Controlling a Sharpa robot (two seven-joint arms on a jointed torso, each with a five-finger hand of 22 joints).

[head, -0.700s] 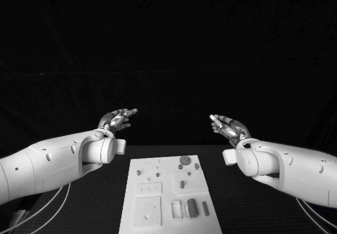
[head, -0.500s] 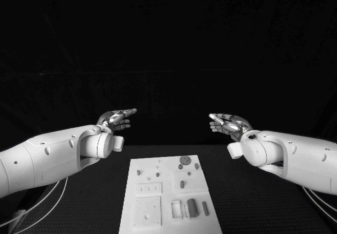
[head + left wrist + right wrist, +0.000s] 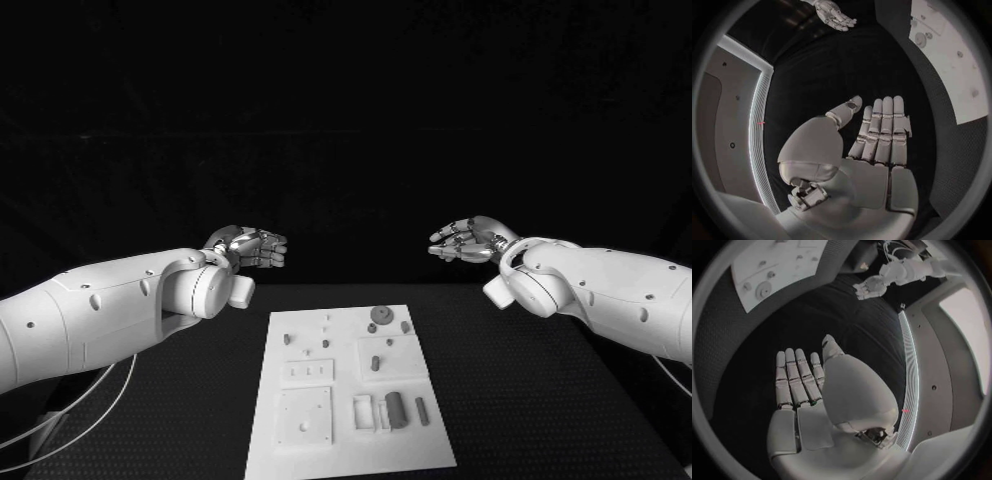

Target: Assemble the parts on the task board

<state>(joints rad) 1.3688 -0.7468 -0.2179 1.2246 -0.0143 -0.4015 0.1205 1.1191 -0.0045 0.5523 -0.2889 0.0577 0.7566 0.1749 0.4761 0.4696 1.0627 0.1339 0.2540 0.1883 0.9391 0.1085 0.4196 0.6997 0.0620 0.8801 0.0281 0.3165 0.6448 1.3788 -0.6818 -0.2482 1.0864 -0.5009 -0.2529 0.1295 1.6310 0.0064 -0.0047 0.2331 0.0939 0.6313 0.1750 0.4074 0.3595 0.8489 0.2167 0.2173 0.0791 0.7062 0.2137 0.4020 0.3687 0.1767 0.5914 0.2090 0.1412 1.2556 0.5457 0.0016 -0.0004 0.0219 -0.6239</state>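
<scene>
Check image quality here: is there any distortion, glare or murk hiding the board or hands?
Head view: dark backdrop, evenly lit, the task board sharp, its grey parts readable, no glare. Left wrist view: fisheye bends the board's edge; the left hand is bright and crisp. Right wrist view: same bending; the right hand is clear, with a glowing light strip beside it.

Scene was well lit — background behind the table was rendered near-black in the head view, only faint folds visible. The task board (image 3: 351, 395) was shown bright but not blown out; its small parts were resolved with only faint shadows. Soft highlights were seen on the left hand (image 3: 248, 247) and right hand (image 3: 467, 240). Strong fisheye bending was noted in both wrist views — edges were curved, rims vignetted. A bright light strip (image 3: 756, 130) was recorded beside the palm.
</scene>
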